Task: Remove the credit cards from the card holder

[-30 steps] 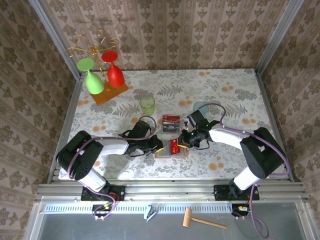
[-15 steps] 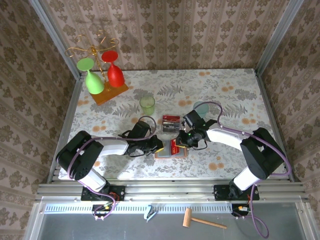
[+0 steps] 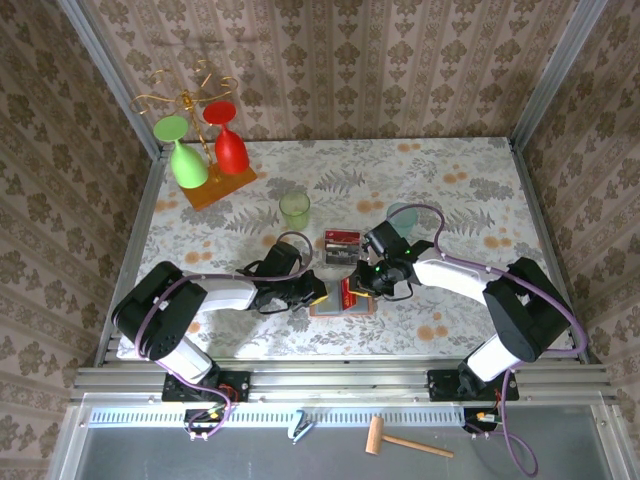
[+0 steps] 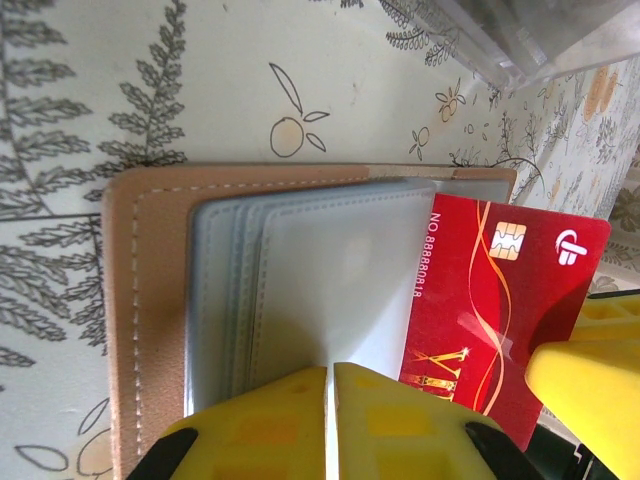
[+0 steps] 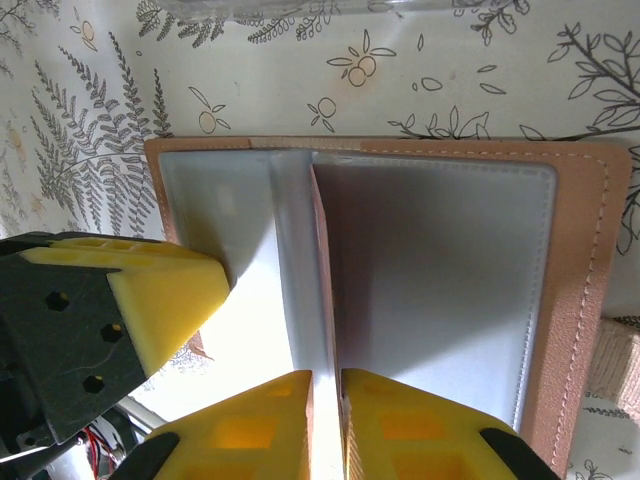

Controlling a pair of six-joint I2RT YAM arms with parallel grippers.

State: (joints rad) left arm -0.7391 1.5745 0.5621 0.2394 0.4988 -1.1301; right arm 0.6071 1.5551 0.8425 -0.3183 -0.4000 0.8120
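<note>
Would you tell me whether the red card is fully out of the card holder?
Partly out: the red card has its chip end clear, while its other end sits inside the card holder's grey-blue pocket.

Lab test cell: alu frame (image 3: 112, 75), wallpaper walls (image 3: 340, 70), floral tabletop (image 3: 470, 190).

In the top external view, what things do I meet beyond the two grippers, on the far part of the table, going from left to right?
Green glass → red glass → green cup → clear case → pale blue cup, partly hidden by the right arm's cable.
</note>
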